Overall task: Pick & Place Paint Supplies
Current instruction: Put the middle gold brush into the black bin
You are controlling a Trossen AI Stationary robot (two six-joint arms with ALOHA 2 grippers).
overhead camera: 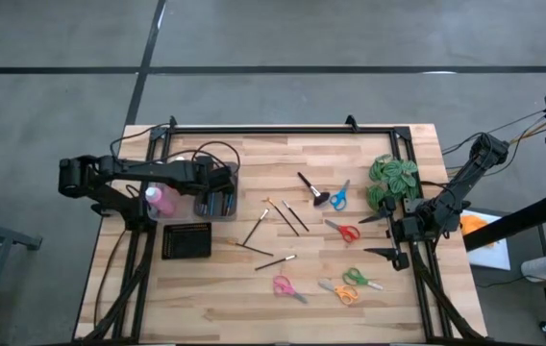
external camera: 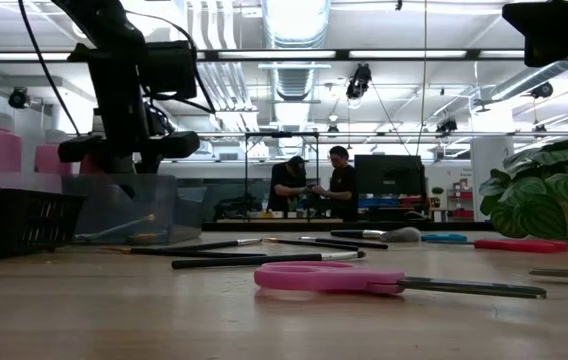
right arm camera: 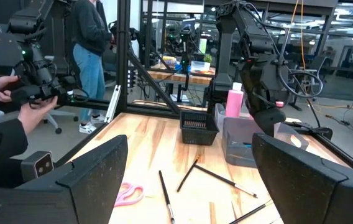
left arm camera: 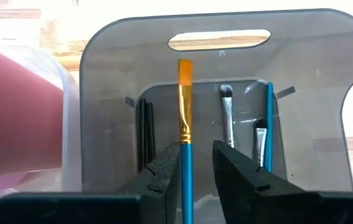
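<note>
**Blue brush loosening over the bin**

From above, the left gripper (overhead camera: 217, 183) hung over the grey bin (overhead camera: 213, 204), pink bottles (overhead camera: 161, 200) beside it; loose brushes (overhead camera: 283, 216) lay well off toward the right gripper (overhead camera: 381, 235), whose fingers stood spread wide. At table level, brushes (external camera: 264, 259) and pink scissors (external camera: 384, 280) lay untouched. Past the left fingers (left arm camera: 164, 177), a blue brush (left arm camera: 185, 134) stood between slightly parted jaws, hugging one finger, above brushes already binned. It could tip out if released tilted.

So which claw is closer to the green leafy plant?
The right claw. It sits just beside the plant at the table's right edge. The left claw is far across the table, over the clear bin.
</note>
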